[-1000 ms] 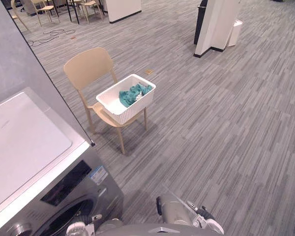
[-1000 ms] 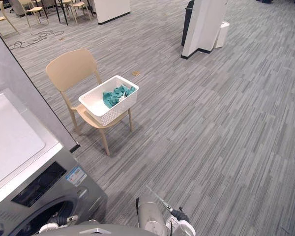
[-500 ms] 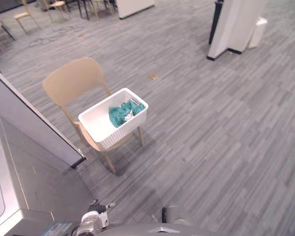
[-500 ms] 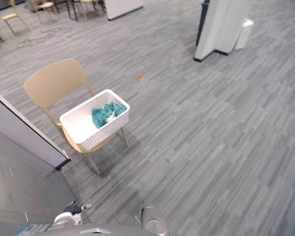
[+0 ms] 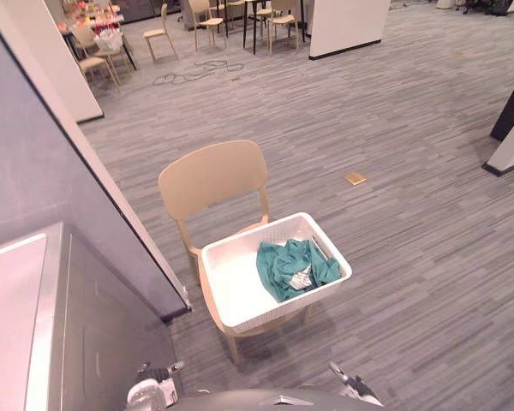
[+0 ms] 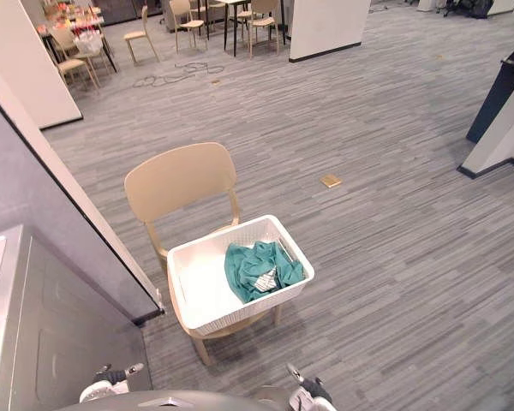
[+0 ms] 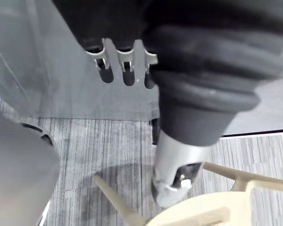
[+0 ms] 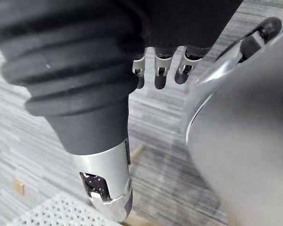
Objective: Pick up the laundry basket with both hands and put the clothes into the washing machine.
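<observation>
A white laundry basket (image 5: 231, 301) sits on the seat of a tan chair (image 5: 212, 175), just ahead of me. Teal clothes (image 5: 289, 266) lie bunched in its right half. The grey washing machine (image 5: 43, 325) stands at my near left, its top and side showing. My left hand (image 7: 127, 70) hangs low beside the machine's side, fingers relaxed, nothing in it; the chair's leg (image 7: 117, 202) shows past it. My right hand (image 8: 159, 75) also hangs open and holds nothing, above the floor near a corner of the basket (image 8: 52, 212).
A grey partition wall (image 5: 51, 163) runs along the left behind the machine. A small tan plate (image 5: 355, 179) lies on the carpet right of the chair. More chairs and tables (image 5: 212, 17) stand far back. A dark pillar base (image 5: 512, 128) is at the right edge.
The camera has moved: the whole picture has shifted, and the chair with the basket now shows nearer and lower. The machine's front has left the picture. The basket still rests on the chair.
</observation>
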### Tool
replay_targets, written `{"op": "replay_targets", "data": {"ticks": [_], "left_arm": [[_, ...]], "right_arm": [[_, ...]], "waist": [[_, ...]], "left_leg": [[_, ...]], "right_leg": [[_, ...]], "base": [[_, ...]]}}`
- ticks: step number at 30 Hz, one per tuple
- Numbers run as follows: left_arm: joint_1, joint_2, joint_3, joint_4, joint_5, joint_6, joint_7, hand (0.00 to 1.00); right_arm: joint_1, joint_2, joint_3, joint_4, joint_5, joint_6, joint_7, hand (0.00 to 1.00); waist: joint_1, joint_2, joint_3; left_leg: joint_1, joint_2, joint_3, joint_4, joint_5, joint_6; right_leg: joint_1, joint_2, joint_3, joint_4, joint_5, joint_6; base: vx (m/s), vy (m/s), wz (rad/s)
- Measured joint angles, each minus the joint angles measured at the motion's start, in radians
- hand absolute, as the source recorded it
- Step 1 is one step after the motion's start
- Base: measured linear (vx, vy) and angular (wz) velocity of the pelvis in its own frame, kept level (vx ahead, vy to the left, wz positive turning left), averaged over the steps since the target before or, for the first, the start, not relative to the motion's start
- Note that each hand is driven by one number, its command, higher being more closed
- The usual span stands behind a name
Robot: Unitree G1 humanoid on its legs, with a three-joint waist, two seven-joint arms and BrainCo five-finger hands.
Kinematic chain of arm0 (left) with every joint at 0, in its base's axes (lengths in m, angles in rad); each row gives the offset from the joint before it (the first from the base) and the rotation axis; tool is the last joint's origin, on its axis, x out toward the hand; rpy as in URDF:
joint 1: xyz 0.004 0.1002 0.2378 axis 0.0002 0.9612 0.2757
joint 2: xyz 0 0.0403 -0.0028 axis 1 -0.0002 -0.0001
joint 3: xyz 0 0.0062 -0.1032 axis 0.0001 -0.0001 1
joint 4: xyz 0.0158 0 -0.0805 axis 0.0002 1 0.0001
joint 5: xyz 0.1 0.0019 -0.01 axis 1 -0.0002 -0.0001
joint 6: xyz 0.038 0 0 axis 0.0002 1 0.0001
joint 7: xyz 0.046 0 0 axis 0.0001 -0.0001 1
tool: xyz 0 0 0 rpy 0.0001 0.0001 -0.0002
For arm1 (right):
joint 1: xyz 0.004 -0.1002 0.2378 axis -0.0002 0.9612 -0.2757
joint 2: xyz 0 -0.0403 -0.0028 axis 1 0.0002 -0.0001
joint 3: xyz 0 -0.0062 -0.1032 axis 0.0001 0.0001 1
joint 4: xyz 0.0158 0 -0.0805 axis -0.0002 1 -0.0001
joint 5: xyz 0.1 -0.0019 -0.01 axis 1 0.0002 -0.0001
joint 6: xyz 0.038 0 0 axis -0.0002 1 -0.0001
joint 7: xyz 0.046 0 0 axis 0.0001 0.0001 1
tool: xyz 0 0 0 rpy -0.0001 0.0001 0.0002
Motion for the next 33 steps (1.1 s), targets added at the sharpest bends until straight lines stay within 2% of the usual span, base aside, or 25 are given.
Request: {"op": "replay_targets", "data": {"ticks": [1,2,3,4,5,6,7,8,9,11,13,15,16,19,20,21,23,27,30,32,33], "left_arm": [[-0.033,0.017,-0.099,-0.031,0.0,0.016,-0.001,0.0],[-0.052,0.021,-0.121,-0.008,-0.011,0.001,0.003,0.0],[-0.069,0.012,-0.085,0.041,-0.014,-0.022,0.0,0.0],[-0.085,0.016,-0.117,0.083,-0.012,-0.028,-0.003,0.0],[-0.085,0.015,-0.125,0.113,-0.008,-0.024,-0.017,0.0],[-0.064,-0.007,-0.069,0.07,-0.008,-0.021,-0.021,0.0],[-0.042,-0.006,-0.034,0.052,-0.01,-0.019,-0.025,0.0],[-0.041,-0.003,-0.017,0.048,-0.01,-0.02,-0.026,0.0],[-0.041,0.001,0.019,0.043,-0.01,-0.021,-0.026,0.0],[-0.036,0.013,0.046,0.043,-0.01,-0.019,-0.026,0.0],[0.004,0.028,0.052,0.052,-0.02,-0.013,-0.026,0.0],[0.022,0.045,0.035,0.055,-0.02,-0.012,-0.023,0.0],[0.03,0.056,0.016,0.055,-0.02,-0.012,-0.022,0.0],[0.027,0.075,-0.061,0.056,-0.017,-0.006,-0.022,0.0],[0.026,0.08,-0.093,0.053,-0.018,-0.005,-0.022,0.0],[0.022,0.081,-0.117,0.054,-0.011,-0.003,-0.022,0.0],[0.013,0.073,-0.146,0.054,0.002,0.001,-0.021,0.0],[-0.001,0.054,-0.224,0.044,0.032,0.004,-0.021,0.0],[0.002,0.045,-0.266,0.008,0.054,0.003,-0.011,0.0],[0.001,0.045,-0.289,-0.013,0.061,0.003,-0.004,0.0],[-0.003,0.046,-0.302,-0.018,0.069,0.004,-0.002,0.0]], "right_arm": [[0.043,0.003,-0.012,-0.002,-0.002,-0.014,0.005,0.0],[0.045,0.009,-0.108,0.033,-0.004,-0.01,0.001,0.0],[0.08,0.029,-0.264,0.075,-0.001,0.031,-0.006,0.0],[0.095,0.037,-0.342,0.105,-0.003,0.038,-0.003,0.0],[0.108,0.048,-0.46,0.177,-0.009,0.055,-0.014,0.0],[0.122,0.039,-0.382,0.177,-0.014,0.062,-0.028,0.0],[0.091,0.028,-0.342,0.164,-0.013,0.061,-0.023,0.0],[0.069,0.025,-0.34,0.162,-0.014,0.061,-0.019,0.0],[0.022,0.012,-0.34,0.146,-0.014,0.059,-0.015,0.0],[-0.046,-0.025,-0.329,0.136,-0.013,0.05,-0.008,0.0],[-0.077,-0.065,-0.245,0.07,-0.013,0.038,0.003,0.0],[-0.073,-0.075,-0.187,-0.017,-0.013,0.027,0.001,0.0],[-0.064,-0.061,-0.162,-0.082,-0.013,0.014,-0.001,0.0],[-0.058,-0.061,-0.141,-0.127,-0.013,0.005,-0.006,0.0],[-0.041,-0.059,-0.129,-0.137,-0.012,0.002,-0.019,0.0],[-0.038,-0.056,-0.107,-0.15,-0.011,0.002,-0.028,0.0],[-0.028,-0.032,-0.057,-0.215,-0.011,-0.005,-0.041,0.0],[0.052,0.03,0.089,-0.419,-0.043,-0.009,-0.061,0.0],[0.118,0.044,0.142,-0.572,-0.085,-0.008,-0.069,0.0],[0.158,0.057,0.147,-0.681,-0.092,-0.008,-0.069,0.0],[0.192,0.064,0.164,-0.79,-0.107,-0.01,-0.07,0.0]], "waist": [[0.0,0.0,0.042],[0.007,0.016,0.041],[-0.044,0.015,0.025],[-0.081,-0.003,0.03],[-0.075,-0.033,0.032],[-0.067,-0.031,0.016],[-0.068,-0.017,0.025],[-0.065,-0.025,0.026],[-0.057,-0.018,0.033],[-0.038,-0.012,0.041],[-0.018,0.007,0.049],[-0.026,0.014,0.047],[-0.04,0.017,0.047],[-0.057,0.017,0.048],[-0.055,0.01,0.048],[-0.05,0.002,0.047],[-0.059,0.01,0.052],[-0.062,0.013,0.056],[-0.066,0.01,0.057],[-0.067,0.001,0.064],[-0.08,-0.012,0.081]], "left_leg": [[0.021,-0.001,0.032,0.122,-0.094,0.085],[0.032,0.01,-0.066,0.104,-0.188,0.02],[0.026,0.026,-0.174,0.129,-0.198,-0.011],[0.019,0.026,-0.229,0.148,-0.203,-0.013],[0.031,0.027,-0.273,0.152,-0.194,-0.035],[0.024,0.068,-0.276,0.154,-0.182,-0.058],[0.014,0.104,-0.27,0.138,-0.149,-0.09],[0.014,0.113,-0.261,0.13,-0.127,-0.1],[0.005,0.127,-0.257,0.124,-0.089,-0.105],[-0.016,0.143,-0.235,0.163,-0.042,-0.108],[-0.038,0.171,-0.173,0.225,0.003,-0.094],[-0.038,0.187,-0.141,0.216,0.023,-0.083],[-0.04,0.194,-0.121,0.163,0.027,-0.083],[-0.026,0.183,-0.085,0.015,0.035,-0.102],[0.001,0.161,-0.07,-0.098,0.059,-0.112],[0.029,0.14,-0.077,-0.196,0.126,-0.099],[0.04,0.128,-0.096,-0.27,0.169,-0.087],[0.034,0.125,-0.091,-0.273,0.17,-0.085],[0.033,0.122,-0.083,-0.288,0.168,-0.083],[0.025,0.113,-0.067,-0.283,0.15,-0.082],[0.018,0.107,-0.068,-0.266,0.136,-0.081]], "right_leg": [[-0.092,-0.003,0.032,0.213,0.054,-0.053],[-0.154,0.064,0.11,0.238,-0.12,-0.103],[-0.108,0.132,0.214,-0.054,-0.181,-0.029],[-0.072,0.108,0.207,-0.19,-0.167,0.003],[-0.057,0.066,0.158,-0.262,-0.081,0.051],[-0.033,0.079,0.119,-0.289,-0.078,0.029],[-0.006,0.098,0.069,-0.332,-0.069,0.012],[0.003,0.102,0.056,-0.346,-0.065,0.004],[0.019,0.106,0.03,-0.375,-0.058,-0.007],[0.04,0.111,0.009,-0.402,-0.054,-0.026],[0.089,0.115,-0.02,-0.428,-0.055,-0.041],[0.116,0.111,-0.068,-0.44,-0.06,-0.051],[0.117,0.109,-0.126,-0.451,-0.062,-0.06],[0.107,0.106,-0.208,-0.475,-0.056,-0.073],[0.096,0.103,-0.223,-0.477,-0.055,-0.075],[0.094,0.099,-0.225,-0.495,-0.045,-0.074],[0.092,0.11,-0.227,-0.519,-0.025,-0.074],[0.084,0.112,-0.2,-0.521,-0.013,-0.074],[0.071,0.109,-0.19,-0.518,-0.015,-0.071],[0.039,0.089,-0.168,-0.48,-0.032,-0.05],[0.001,0.084,-0.124,-0.395,-0.036,-0.043]], "base": [[0.15,-0.034,0.57],[0.1,-0.085,1.31],[0.01,-0.139,1.78],[0.09,-0.221,2.34],[0.16,-0.279,1.77],[0.2,-0.339,1.39],[0.16,-0.282,0.68],[0.12,-0.256,0.67],[0.07,-0.225,0.49],[0.06,-0.185,0.35],[0.04,-0.171,0.33],[-0.01,-0.172,0.75],[-0.08,-0.126,0.87],[-0.11,-0.079,0.98],[-0.08,-0.008,0.52],[-0.06,-0.001,0.33],[-0.02,0.026,0.18],[0.0,0.046,-0.02],[-0.01,0.017,-0.08],[0.0,0.015,-0.15],[0.0,0.0,0.0]]}}
